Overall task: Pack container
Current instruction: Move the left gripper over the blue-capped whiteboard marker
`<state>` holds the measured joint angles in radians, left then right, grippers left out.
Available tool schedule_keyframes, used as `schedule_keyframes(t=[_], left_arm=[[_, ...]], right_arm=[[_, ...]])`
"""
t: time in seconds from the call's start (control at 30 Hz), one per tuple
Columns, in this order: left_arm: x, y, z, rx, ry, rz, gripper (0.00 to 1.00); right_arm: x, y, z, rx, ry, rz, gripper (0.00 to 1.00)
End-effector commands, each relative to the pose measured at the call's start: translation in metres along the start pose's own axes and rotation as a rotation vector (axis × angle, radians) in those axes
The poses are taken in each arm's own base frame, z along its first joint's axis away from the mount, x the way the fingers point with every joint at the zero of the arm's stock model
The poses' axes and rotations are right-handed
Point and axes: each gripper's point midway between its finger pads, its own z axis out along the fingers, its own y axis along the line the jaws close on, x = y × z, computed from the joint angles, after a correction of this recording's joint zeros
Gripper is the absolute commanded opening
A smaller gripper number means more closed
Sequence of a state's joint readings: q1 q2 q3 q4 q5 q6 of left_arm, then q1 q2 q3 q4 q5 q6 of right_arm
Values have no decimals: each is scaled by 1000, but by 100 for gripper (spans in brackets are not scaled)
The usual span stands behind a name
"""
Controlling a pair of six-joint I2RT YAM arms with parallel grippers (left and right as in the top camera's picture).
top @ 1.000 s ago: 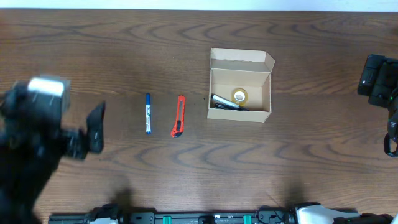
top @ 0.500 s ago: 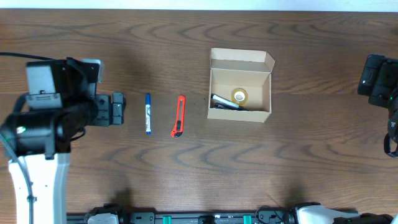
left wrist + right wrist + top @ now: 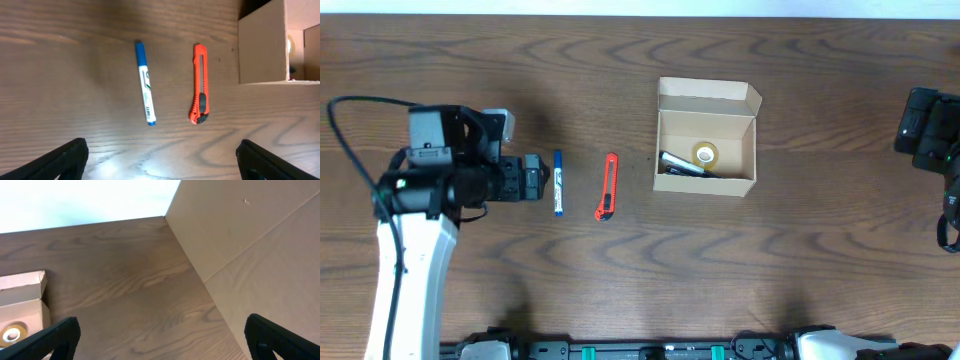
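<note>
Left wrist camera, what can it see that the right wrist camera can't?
Only the left wrist camera sees the blue pen and the orange cutter, lying side by side but apart. Only the right wrist camera sees a big pale panel along the table's edge. Both see the brown wooden table and part of the cardboard box. Each also sees its own open gripper at the bottom: the left gripper and the right gripper.
</note>
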<state>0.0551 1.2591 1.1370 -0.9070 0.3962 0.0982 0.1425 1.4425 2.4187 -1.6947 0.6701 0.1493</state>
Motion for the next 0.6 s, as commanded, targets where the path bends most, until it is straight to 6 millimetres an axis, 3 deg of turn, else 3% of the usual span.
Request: schedule_keyframes(t=[0.0,0.23,0.37,0.57], left_arm=[[5,-3,14,44,49,-43,95],[12,4,36,45,132,-86,95],[16,6,39,44,155,-75,95],[20,32,39,-137,168,-78,95]], right_arm=[[0,-3,1,15,3,12,99],[0,-3,1,15,3,12,99],[0,-3,1,15,3,12,99],[0,-3,1,15,3,12,99]])
